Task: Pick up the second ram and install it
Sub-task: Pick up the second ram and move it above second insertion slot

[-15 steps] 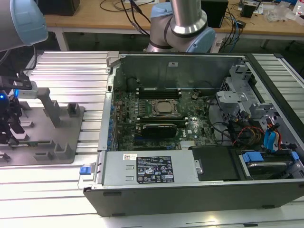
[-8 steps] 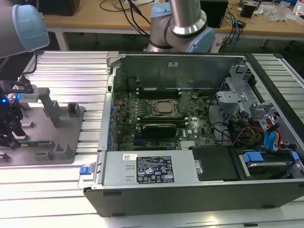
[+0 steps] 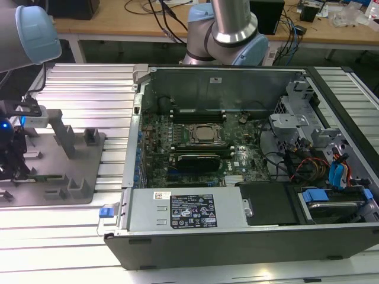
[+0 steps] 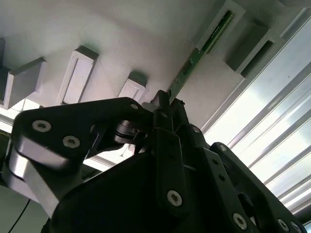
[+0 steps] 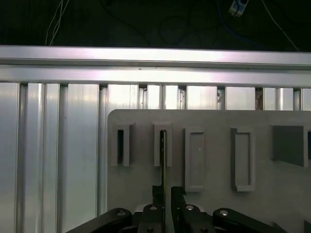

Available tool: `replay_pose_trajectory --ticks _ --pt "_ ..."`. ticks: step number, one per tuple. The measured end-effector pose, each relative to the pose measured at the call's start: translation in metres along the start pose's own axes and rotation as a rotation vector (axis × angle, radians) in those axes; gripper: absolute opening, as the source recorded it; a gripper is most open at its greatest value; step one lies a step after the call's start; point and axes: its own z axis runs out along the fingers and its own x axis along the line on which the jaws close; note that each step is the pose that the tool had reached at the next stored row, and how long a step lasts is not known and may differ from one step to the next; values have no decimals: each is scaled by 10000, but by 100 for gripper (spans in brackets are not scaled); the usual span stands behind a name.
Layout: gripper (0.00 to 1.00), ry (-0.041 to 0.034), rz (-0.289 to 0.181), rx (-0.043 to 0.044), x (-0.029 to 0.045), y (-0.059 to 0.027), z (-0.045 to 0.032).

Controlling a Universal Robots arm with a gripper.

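Arm: one [image 3: 234,23], grey with pale blue joints, bent over toward the exterior view's left.
Gripper: one [image 5: 166,193], black, low over the grey fixture plate [image 5: 131,194].
Jaws: a little apart, one on each side of the stick. In the first wrist view a sliver of plate showed between the stick and one finger [image 5: 178,194], so they were not clamped.
Second ram: one [image 5: 164,162], standing on edge with its far end in a slotted holder [image 5: 158,144] on the plate and its near end between the jaws.
Slotted holders: two side by side; the other [image 5: 123,144] had nothing in its slot.
Wider blocks: two [image 5: 194,158] beside the holders, plus a part of one more at the plate's edge.
Computer case: one [image 3: 177,236], lid off, on the ribbed aluminium table [image 5: 58,155], toward the exterior view's right and close beside the plate.
First wrist view: the stick edge-on, a thin dark line.
Second wrist view: its green face [image 4: 192,63], running from the jaws up to the holder.
Exterior view: the case's board and processor socket [image 3: 205,135].
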Motion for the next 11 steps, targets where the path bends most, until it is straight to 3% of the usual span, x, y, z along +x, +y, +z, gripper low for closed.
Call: replay_pose_trajectory --ticks 11 --pt "18 4 -165 0 38 -1 38"
